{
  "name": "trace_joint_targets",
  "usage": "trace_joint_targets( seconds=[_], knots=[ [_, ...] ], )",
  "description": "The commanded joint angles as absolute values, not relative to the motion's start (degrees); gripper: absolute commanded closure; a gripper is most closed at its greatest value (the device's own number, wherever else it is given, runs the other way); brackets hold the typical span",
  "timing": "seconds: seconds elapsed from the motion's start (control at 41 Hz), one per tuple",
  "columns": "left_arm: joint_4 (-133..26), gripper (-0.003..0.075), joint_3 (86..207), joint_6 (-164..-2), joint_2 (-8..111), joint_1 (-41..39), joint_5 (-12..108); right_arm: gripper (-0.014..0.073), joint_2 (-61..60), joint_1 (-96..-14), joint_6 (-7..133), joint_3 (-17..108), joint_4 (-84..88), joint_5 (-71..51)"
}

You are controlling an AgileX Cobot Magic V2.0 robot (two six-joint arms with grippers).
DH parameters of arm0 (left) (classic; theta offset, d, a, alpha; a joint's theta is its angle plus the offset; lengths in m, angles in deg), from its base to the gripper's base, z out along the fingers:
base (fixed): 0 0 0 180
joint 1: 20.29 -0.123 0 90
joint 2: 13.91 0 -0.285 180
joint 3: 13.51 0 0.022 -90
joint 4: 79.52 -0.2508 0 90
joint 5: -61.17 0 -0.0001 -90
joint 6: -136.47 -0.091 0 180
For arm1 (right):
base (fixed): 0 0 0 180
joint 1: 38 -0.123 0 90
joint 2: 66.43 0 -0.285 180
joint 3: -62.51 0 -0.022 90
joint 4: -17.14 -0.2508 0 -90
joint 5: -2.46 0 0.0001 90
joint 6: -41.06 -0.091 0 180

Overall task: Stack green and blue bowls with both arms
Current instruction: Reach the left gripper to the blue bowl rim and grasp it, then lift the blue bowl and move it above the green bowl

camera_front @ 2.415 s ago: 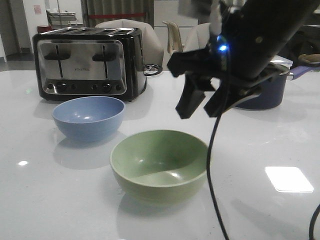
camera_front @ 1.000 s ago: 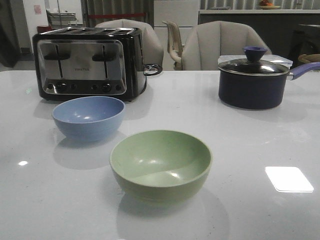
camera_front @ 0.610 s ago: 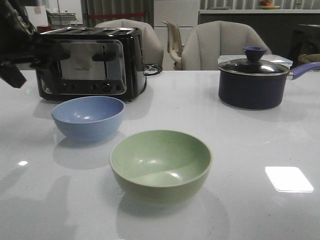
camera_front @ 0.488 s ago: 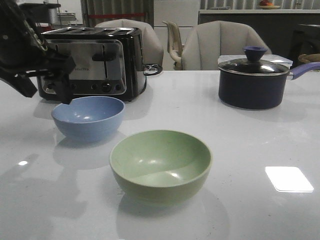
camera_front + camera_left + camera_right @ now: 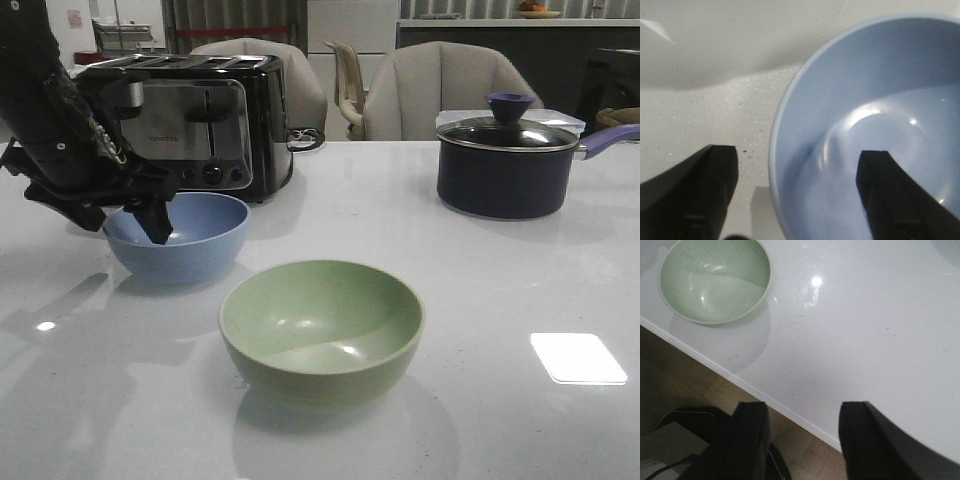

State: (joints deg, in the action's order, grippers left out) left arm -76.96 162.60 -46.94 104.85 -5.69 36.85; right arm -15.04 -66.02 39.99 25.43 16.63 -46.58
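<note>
The dusty blue bowl (image 5: 190, 238) sits upright on the white table (image 5: 480, 290) in front of the toaster. The pale green bowl (image 5: 322, 328) sits upright nearer the front, to its right, and also shows in the right wrist view (image 5: 715, 280). My left gripper (image 5: 125, 222) is open and straddles the blue bowl's near-left rim: in the left wrist view (image 5: 797, 172) one finger is outside the bowl (image 5: 875, 125) and one inside. My right gripper (image 5: 801, 420) is open and empty over the table's front edge, away from the green bowl; it is out of the front view.
A black and chrome toaster (image 5: 190, 120) stands behind the blue bowl. A dark lidded saucepan (image 5: 510, 160) with a purple handle stands at the back right. Chairs stand behind the table. The table edge (image 5: 790, 412) and floor show under my right gripper.
The right arm left the front view. My left arm came in from the left and moved down and right until its open fingers straddle the blue bowl's rim. The bowls have not moved.
</note>
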Motion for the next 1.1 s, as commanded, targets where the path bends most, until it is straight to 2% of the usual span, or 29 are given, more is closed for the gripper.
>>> trace_joint_targets(
  seconds=[0.0, 0.146, 0.293, 0.488, 0.732, 1.073],
  knots=[
    [-76.4, 0.0314, 164.5, -46.6, 101.9, -5.3, 40.1, 0.0151, -15.4, -66.3, 40.1, 26.8, 17.1, -43.6],
    [-76.4, 0.0499, 164.5, -46.6, 101.9, -5.3, 39.7, 0.0151, -15.4, -66.3, 40.1, 26.8, 17.1, -43.6],
    [-76.4, 0.0623, 164.5, -46.6, 101.9, -5.3, 39.2, 0.0151, -15.4, -66.3, 40.1, 26.8, 17.1, -43.6],
    [-76.4, 0.0619, 164.5, -46.6, 100.2, -5.3, 37.2, 0.0151, -15.4, -66.3, 40.1, 26.8, 17.1, -43.6],
    [-76.4, 0.0619, 164.5, -46.6, 91.8, -5.3, 35.9, 0.0151, -15.4, -66.3, 40.1, 26.8, 17.1, -43.6],
    [-70.9, 0.0619, 164.9, -47.7, 84.0, -4.2, 24.7, 0.0151, -15.4, -66.3, 40.1, 26.8, 17.1, -43.6]
  ],
)
